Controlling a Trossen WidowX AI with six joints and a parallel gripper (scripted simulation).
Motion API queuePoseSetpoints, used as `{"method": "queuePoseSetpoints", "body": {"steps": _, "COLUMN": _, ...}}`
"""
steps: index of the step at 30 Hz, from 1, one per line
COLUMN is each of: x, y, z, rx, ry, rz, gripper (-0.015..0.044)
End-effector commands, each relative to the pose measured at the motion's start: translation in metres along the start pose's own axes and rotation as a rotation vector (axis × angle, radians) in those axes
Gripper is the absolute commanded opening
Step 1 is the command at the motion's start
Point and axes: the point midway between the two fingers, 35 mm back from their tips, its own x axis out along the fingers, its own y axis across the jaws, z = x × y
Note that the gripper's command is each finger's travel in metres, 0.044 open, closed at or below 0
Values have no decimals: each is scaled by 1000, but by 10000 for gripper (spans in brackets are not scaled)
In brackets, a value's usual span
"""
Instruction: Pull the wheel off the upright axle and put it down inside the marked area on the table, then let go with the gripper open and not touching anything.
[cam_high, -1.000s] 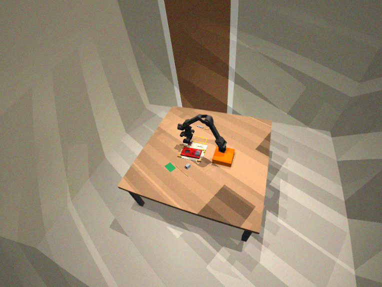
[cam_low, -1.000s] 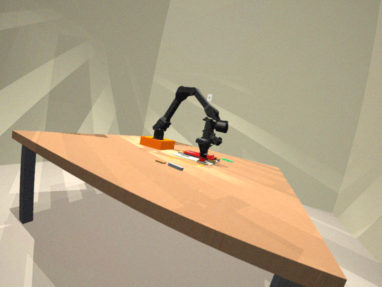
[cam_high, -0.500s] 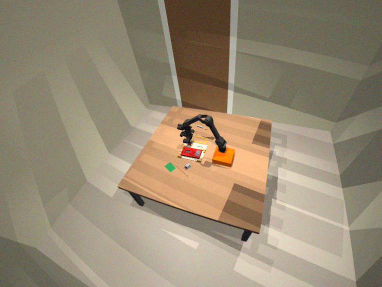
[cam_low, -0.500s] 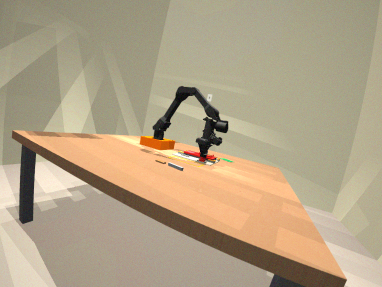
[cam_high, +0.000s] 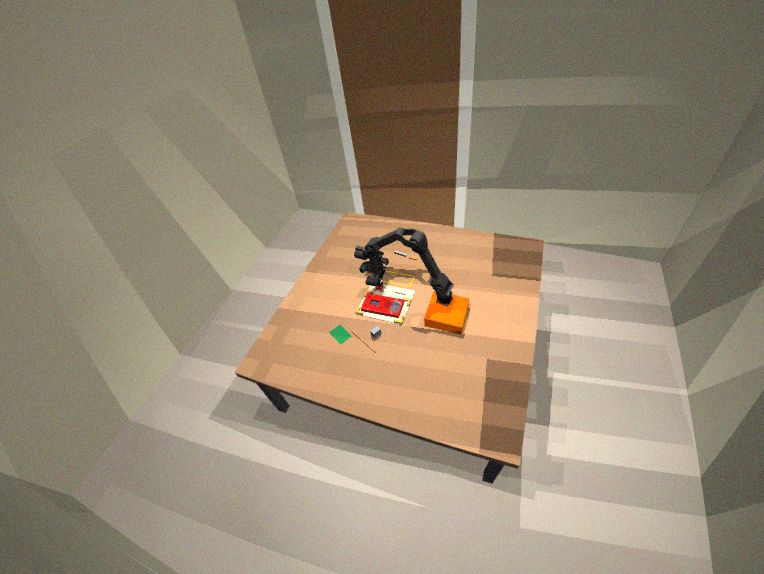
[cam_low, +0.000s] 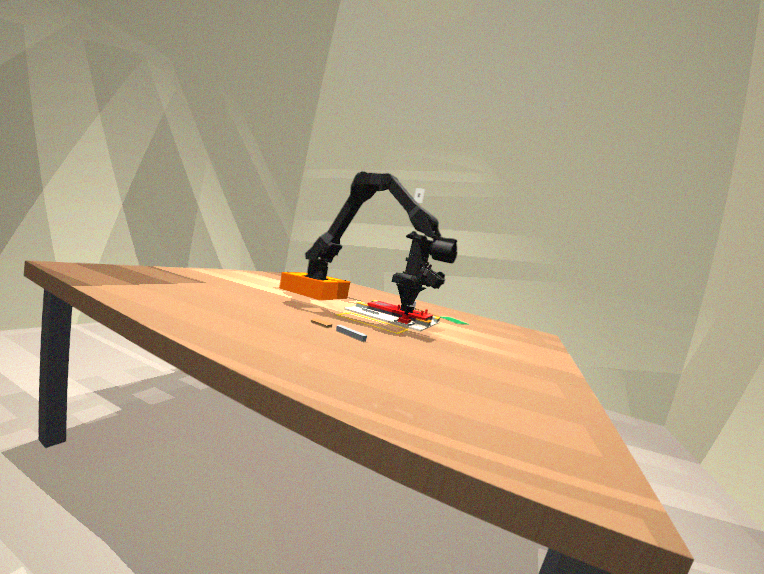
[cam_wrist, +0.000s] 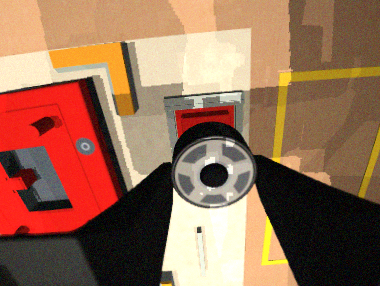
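The wheel (cam_wrist: 196, 175) has a black tyre and a grey spoked face with a dark round centre hole. My gripper (cam_high: 376, 283) (cam_low: 407, 309) (cam_wrist: 211, 166) points down and is shut on the wheel, one finger on each side. The wheel is over or close above a red block (cam_wrist: 186, 123) in a grey bracket on the white board. The axle is not visible; wheel and fingers hide the space below, so I cannot tell whether the wheel is still around it. The marked area, a yellow outline (cam_high: 413, 282) (cam_wrist: 280, 125), lies beside the board, right of the wheel in the wrist view.
A red panel (cam_high: 370, 305) (cam_wrist: 30, 112) sits on the white board (cam_wrist: 227, 55) near yellow corner pieces (cam_wrist: 121, 75). Around them are a green square (cam_high: 340, 334), a small grey block (cam_high: 375, 332), a thin stick (cam_high: 363, 341), a grey bar (cam_low: 351, 333) and the orange base (cam_high: 447, 312).
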Motion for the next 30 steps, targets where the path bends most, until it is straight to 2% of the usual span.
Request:
{"method": "queuePoseSetpoints", "body": {"steps": 1, "x": -7, "y": 0, "z": 1, "rx": 2, "ry": -8, "rz": 0, "gripper": 0}}
{"method": "queuePoseSetpoints", "body": {"steps": 30, "x": -16, "y": 0, "z": 1, "rx": 3, "ry": -11, "rz": 0, "gripper": 0}}
